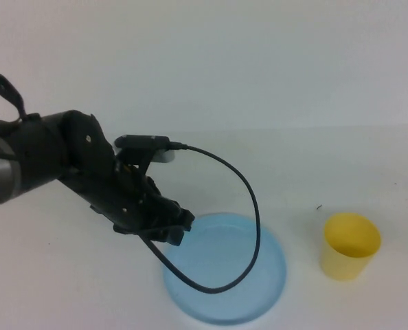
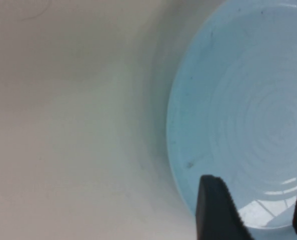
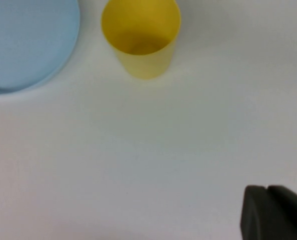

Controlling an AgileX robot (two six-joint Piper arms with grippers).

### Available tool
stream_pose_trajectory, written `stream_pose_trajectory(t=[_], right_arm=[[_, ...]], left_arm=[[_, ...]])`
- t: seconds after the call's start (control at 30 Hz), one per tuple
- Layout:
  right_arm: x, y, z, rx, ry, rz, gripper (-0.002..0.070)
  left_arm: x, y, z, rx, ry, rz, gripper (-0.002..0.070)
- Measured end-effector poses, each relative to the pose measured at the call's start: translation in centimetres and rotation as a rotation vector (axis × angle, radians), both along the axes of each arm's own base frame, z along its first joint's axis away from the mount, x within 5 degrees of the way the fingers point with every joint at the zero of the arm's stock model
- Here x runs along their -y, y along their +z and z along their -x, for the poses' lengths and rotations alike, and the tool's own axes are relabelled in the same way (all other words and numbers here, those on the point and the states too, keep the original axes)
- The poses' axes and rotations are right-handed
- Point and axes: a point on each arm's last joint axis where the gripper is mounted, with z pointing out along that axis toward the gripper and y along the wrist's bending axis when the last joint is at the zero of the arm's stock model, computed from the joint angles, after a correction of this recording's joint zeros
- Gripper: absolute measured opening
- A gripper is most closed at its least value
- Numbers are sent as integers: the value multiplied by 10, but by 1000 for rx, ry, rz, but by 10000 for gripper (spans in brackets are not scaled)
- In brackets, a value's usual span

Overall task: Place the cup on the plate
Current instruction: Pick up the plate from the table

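The cup [image 1: 351, 245] stands upright on the white table [image 1: 66, 289], mouth up, to the robot's right of the plate [image 1: 224, 268] and apart from it, with a strip of bare table between the 2. It is not on the plate. The plate lies flat near the front edge of the high view, its low rim fully on the table.

The left gripper [image 1: 164, 227] hangs over the plate's left rim, reaching in from the left side. In the left wrist view its 2 fingers [image 2: 216, 210] stand spread with the plate's blue surface showing between them, so the jaws are parted and hold nothing. A black cable [image 1: 248, 199] loops from the left arm out over the middle of the plate.

The right gripper [image 3: 273, 212] appears only at the corner of its own wrist view, well back from the cup, over bare table; I cannot tell whether it is parted or closed. Bare table lies on every side of the cup.
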Motion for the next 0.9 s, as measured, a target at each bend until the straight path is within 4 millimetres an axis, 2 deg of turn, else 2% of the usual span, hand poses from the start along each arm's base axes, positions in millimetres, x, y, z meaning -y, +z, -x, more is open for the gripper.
stream_pose_trajectory(t=[0.2,0.5,0.73,0.8,0.9], right_arm=[[0,-3,0,-10,-5,-10,138],[-3,-2,0,-12,-3,-46,304],[-3,-2,0,-9,-4,-48,333],[-3,-2,0,-4,-5,-48,333],[-3,-2,-1,-1,-6,-48,333]], left_arm=[[15,-17,-3,13,8,-35,327],[15,-41,-10,-31,49,-80,327],[15,-56,-10,-91,51,-108,313],[15,-57,-10,-95,50,-110,278],[15,-57,-9,-96,44,-112,186]])
